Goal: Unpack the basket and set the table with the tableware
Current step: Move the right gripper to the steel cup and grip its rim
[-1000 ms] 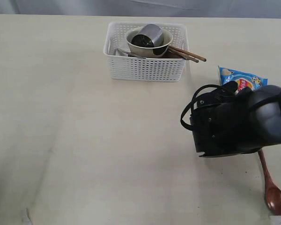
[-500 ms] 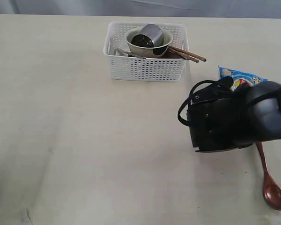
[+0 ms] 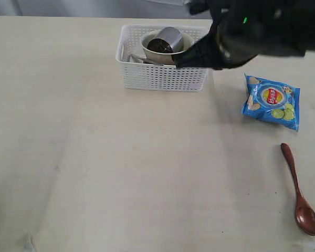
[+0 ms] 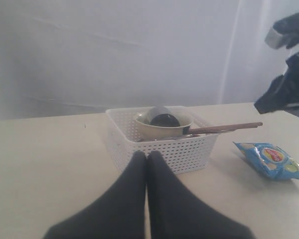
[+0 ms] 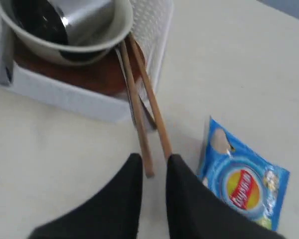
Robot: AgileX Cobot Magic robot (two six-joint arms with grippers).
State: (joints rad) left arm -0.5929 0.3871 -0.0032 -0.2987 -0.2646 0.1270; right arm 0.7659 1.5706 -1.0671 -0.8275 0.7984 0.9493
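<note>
The white basket (image 3: 163, 76) stands at the back of the table (image 3: 121, 168). In it an off-white bowl (image 3: 185, 46) holds a steel cup (image 3: 170, 37) lying on its side. The bowl rests on a brown plate (image 5: 89, 74). Two chopsticks (image 5: 139, 99) stick out over the basket's rim. My right gripper (image 5: 153, 158) is open by a narrow gap, and one chopstick's end lies below that gap, ungripped. The right arm (image 3: 252, 31) hides the chopsticks in the exterior view. A reddish-brown spoon (image 3: 300, 199) lies at the front right. My left gripper (image 4: 147, 155) is shut and empty, short of the basket (image 4: 159, 149).
A blue chips bag (image 3: 272, 101) lies right of the basket, well below my right gripper's fingers (image 5: 187, 184). A steel utensil handle (image 3: 139, 59) shows in the basket's left part. A grey curtain (image 4: 114, 50) hangs behind the table.
My right arm has swung from low over the front right, beside the spoon, up to the basket's right end. The spoon stays on the table and the chips bag is uncovered.
</note>
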